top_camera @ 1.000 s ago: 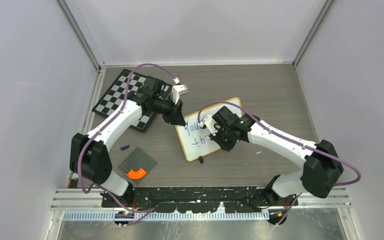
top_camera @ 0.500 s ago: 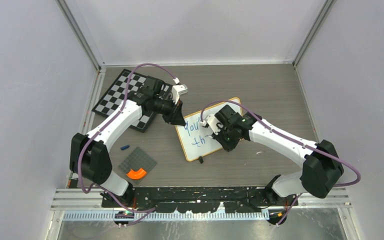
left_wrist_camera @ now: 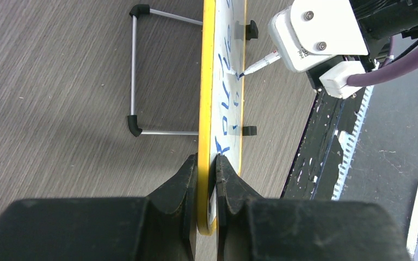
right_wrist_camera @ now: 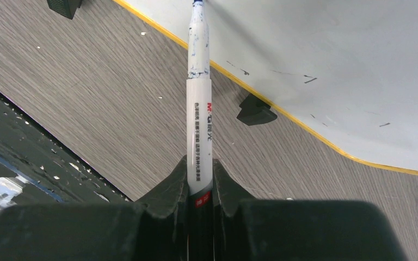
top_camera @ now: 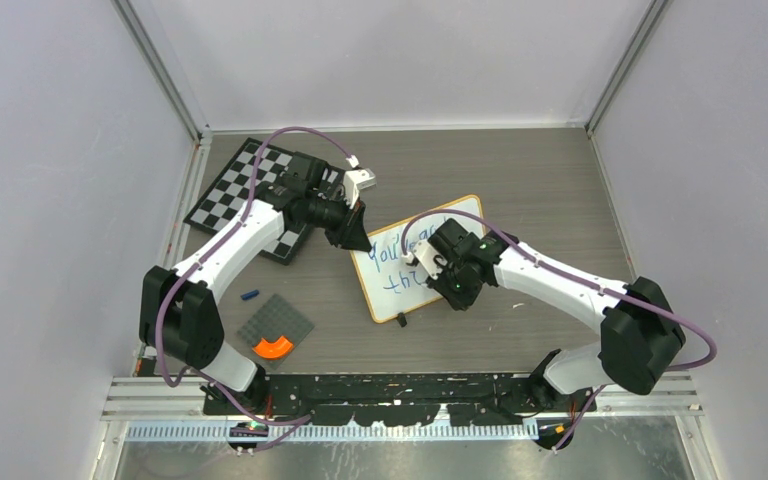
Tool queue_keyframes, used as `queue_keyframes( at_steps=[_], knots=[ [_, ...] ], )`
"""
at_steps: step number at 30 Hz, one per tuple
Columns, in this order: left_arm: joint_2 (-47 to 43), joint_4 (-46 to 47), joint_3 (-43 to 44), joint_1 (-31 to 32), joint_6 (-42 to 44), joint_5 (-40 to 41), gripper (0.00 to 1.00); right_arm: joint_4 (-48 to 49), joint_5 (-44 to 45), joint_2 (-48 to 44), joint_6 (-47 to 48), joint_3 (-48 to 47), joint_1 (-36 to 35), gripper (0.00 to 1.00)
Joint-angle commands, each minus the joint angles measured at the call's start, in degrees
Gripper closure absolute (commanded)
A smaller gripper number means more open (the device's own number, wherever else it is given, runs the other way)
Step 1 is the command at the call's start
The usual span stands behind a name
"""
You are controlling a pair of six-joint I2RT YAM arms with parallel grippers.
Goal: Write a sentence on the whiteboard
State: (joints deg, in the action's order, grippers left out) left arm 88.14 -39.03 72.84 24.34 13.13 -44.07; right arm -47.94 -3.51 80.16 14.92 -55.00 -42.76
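Top view: right of the chessboard (top_camera: 232, 188), the board (top_camera: 380, 300) shows line 2 longer than 1 second ago, as the right gripper (top_camera: 436, 272) slid along; writing is underway. Left wrist: left gripper (left_wrist_camera: 207, 175) pinches the board's edge. Right wrist: right gripper clamps the marker (right_wrist_camera: 200, 125), tip at the board.

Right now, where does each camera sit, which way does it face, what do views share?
Top external: above and behind the bases, looking down at the table; both arms, left hand clamping the whiteboard, right hand over it.
Left wrist: along its own fingers down the board's yellow edge, toward the marker.
Right wrist: along the gripped marker to the board; own fingers show.
Shared by both wrist views: marker tip at the board.
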Motion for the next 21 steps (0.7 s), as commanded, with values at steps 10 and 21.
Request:
queue_keyframes(
  at_steps=[10,21],
  knots=[
    [0.01,0.79,-1.38,-0.17,4.53,5.85,1.0,-1.74,-0.57,-2.37,-0.37,-10.0,0.04,1.0],
    [-0.37,0.41,-1.56,-0.17,5.21,6.27,1.0,0.19,1.64,1.14,0.59,-6.87,0.01,1.0]
  ],
)
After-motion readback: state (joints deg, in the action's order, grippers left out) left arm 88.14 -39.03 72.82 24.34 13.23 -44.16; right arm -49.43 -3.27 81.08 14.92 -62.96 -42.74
